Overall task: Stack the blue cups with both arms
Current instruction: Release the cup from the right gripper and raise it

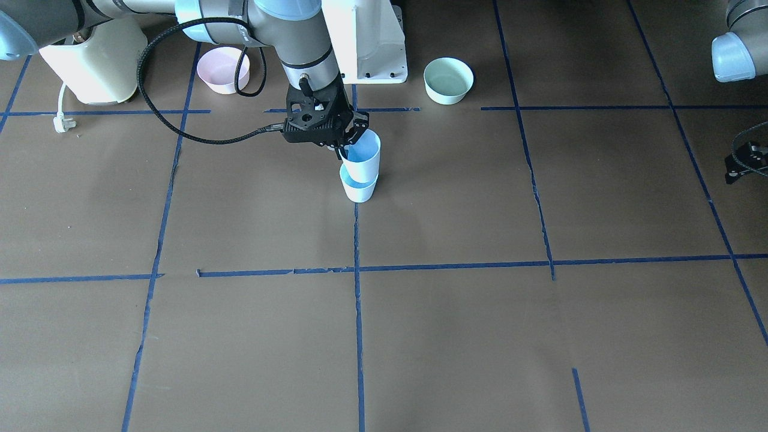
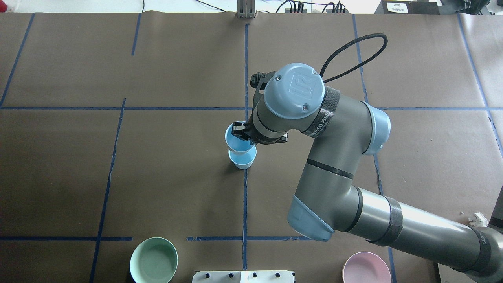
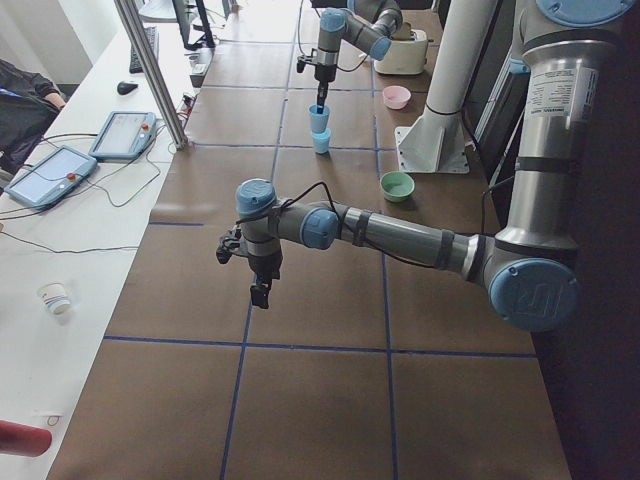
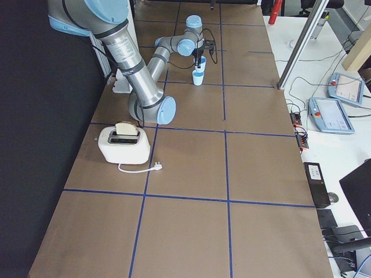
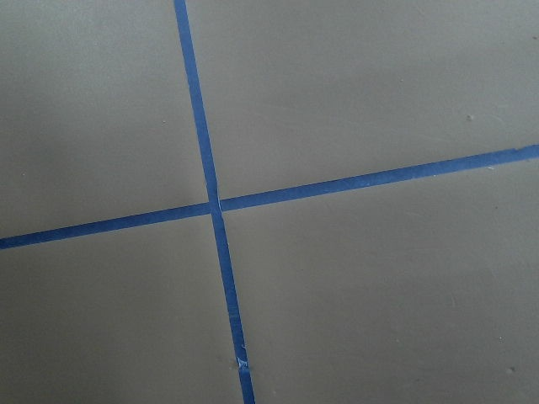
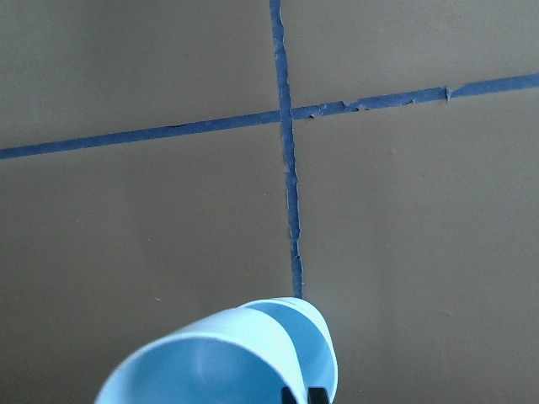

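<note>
My right gripper (image 1: 344,150) is shut on the rim of one blue cup (image 1: 363,155) and holds it upright right over the second blue cup (image 1: 359,187), which stands on the table near the middle blue tape line. The held cup's base is at the lower cup's rim; I cannot tell whether they touch. From overhead the held cup (image 2: 237,142) overlaps the standing cup (image 2: 243,158). The held cup's rim (image 6: 227,362) fills the bottom of the right wrist view. My left gripper (image 1: 744,161) hangs far off over bare table at the view's edge, with nothing in it; it is wide open.
A pink bowl (image 1: 223,69) and a mint-green bowl (image 1: 448,80) stand by the white pedestal (image 1: 366,42). A cream toaster (image 1: 96,60) with a loose plug (image 1: 63,123) sits on the robot's right. Blue tape lines cross the brown table.
</note>
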Robot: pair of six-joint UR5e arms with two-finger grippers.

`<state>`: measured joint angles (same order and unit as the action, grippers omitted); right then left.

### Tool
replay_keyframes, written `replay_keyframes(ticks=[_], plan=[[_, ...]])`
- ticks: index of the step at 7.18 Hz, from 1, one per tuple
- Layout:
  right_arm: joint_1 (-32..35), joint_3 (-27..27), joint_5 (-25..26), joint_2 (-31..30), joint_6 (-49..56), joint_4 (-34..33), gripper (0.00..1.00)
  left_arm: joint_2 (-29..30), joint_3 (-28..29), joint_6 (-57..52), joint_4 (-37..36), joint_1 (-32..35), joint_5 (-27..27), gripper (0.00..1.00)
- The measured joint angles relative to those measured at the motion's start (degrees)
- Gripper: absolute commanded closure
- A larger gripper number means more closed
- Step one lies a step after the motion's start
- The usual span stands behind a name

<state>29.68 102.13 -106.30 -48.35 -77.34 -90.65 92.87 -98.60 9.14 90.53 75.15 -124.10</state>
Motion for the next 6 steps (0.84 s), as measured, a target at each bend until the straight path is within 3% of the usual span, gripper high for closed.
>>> replay_keyframes(ticks=[6], plan=[[0.8,1.8,-0.2,-2.2,0.3,0.1,0.01,0.0,0.3,-0.2,-0.1,0.6,0.0,0.0]])
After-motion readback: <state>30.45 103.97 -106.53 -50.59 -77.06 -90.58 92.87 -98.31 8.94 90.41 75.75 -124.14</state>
